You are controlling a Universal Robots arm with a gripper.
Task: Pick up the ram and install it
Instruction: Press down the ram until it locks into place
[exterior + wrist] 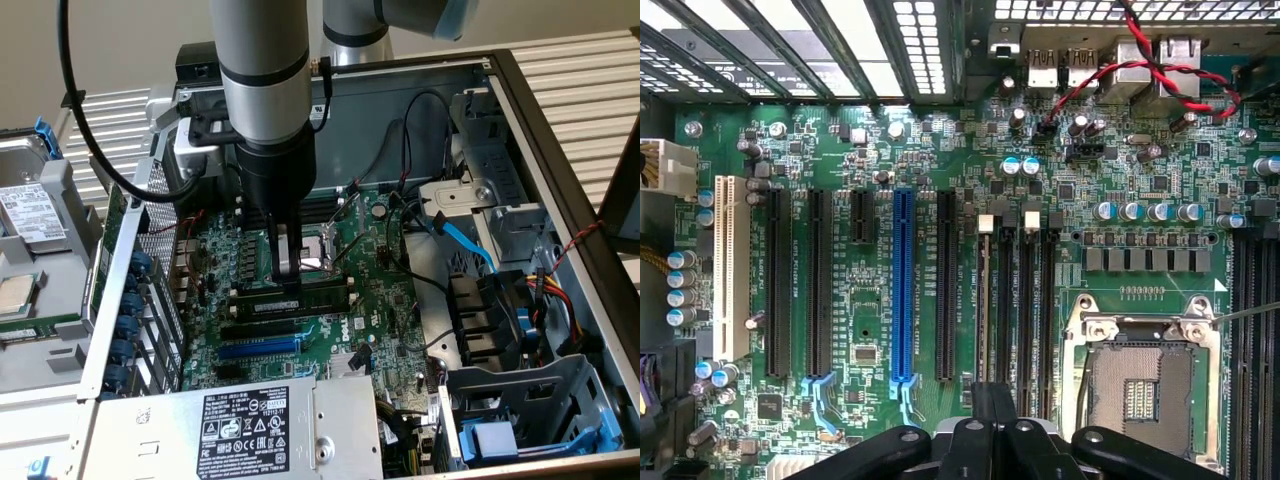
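Jaws (pixel 287 280) low over motherboard (pixel 385 300), at ram (pixel 300 296)

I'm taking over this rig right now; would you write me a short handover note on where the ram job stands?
Gripper: down inside the case, its tip at the ram; whether it is open or shut cannot be told.
Ram: on edge along the black memory slots, beside the empty processor socket.
Done: ram brought to the slots.
Left: full seating is not confirmed, and the gripper is not clear of the ram.
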